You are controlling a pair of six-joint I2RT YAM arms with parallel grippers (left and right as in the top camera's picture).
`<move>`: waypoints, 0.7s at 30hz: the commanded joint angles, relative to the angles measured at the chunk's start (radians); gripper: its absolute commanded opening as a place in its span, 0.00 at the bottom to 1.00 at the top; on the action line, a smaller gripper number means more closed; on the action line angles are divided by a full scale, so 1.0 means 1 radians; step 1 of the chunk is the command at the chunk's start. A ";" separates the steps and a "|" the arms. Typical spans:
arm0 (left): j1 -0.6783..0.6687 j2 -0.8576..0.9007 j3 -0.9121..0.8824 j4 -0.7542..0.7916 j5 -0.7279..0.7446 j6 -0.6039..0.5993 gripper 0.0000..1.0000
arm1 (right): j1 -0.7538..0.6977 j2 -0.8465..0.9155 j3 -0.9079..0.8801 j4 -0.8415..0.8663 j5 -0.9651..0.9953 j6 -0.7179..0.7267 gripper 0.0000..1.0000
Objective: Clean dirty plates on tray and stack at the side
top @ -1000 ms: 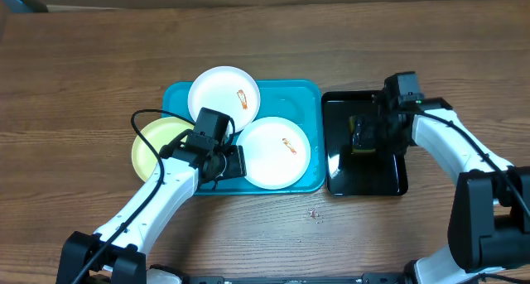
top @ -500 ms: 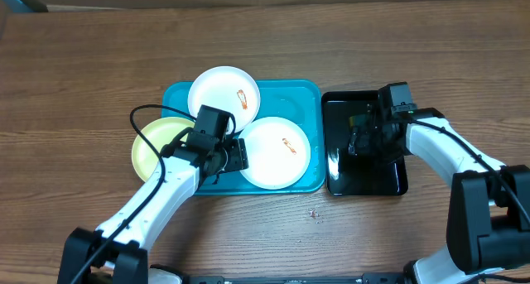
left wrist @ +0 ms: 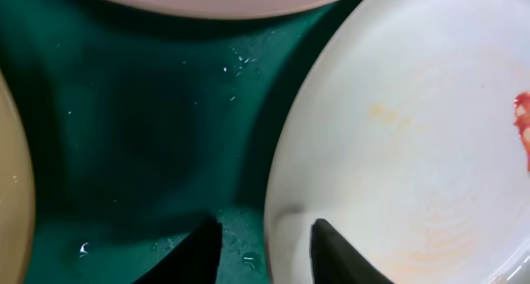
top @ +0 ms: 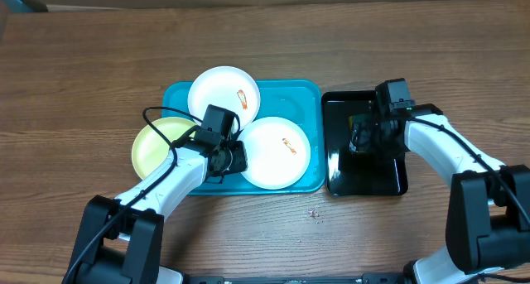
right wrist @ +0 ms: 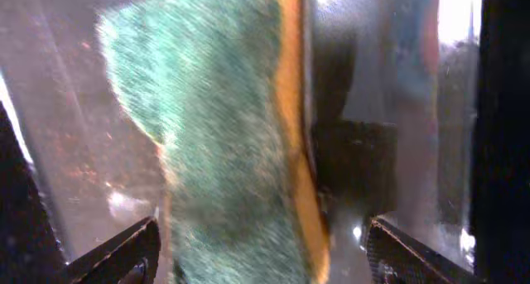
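Note:
The turquoise tray [top: 286, 93] holds two white plates, one at the back [top: 224, 98] and one at the front right [top: 275, 151], each with an orange-red smear. The pale yellow-green plate [top: 157, 147] overlaps the tray's left edge. My left gripper [top: 234, 158] is closing, low over the tray. In the left wrist view its fingers [left wrist: 263, 251] straddle the left rim of the front white plate [left wrist: 414, 151]. My right gripper [top: 364, 139] is open over the black tray, its fingers [right wrist: 261, 251] either side of a green and yellow sponge [right wrist: 224, 143].
The glossy black tray [top: 364, 180] sits right of the turquoise tray, and its floor looks wet. The turquoise tray's floor [left wrist: 141, 127] carries water drops. Brown wooden table [top: 83, 69] lies all around. A small crumb [top: 312, 211] lies in front of the trays.
My left arm has swung in closer while its gripper stays at the front white plate's rim. My right gripper has shifted slightly left over the sponge.

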 commanded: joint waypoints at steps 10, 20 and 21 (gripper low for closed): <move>-0.007 0.006 -0.004 0.001 0.013 -0.001 0.38 | 0.098 0.031 -0.014 0.010 0.091 0.002 0.72; -0.006 0.006 -0.004 0.006 0.005 0.006 0.43 | 0.123 0.031 0.045 -0.115 0.111 0.001 0.43; -0.006 0.006 -0.004 0.006 0.005 0.006 0.43 | 0.121 0.031 0.058 -0.127 0.111 0.001 0.58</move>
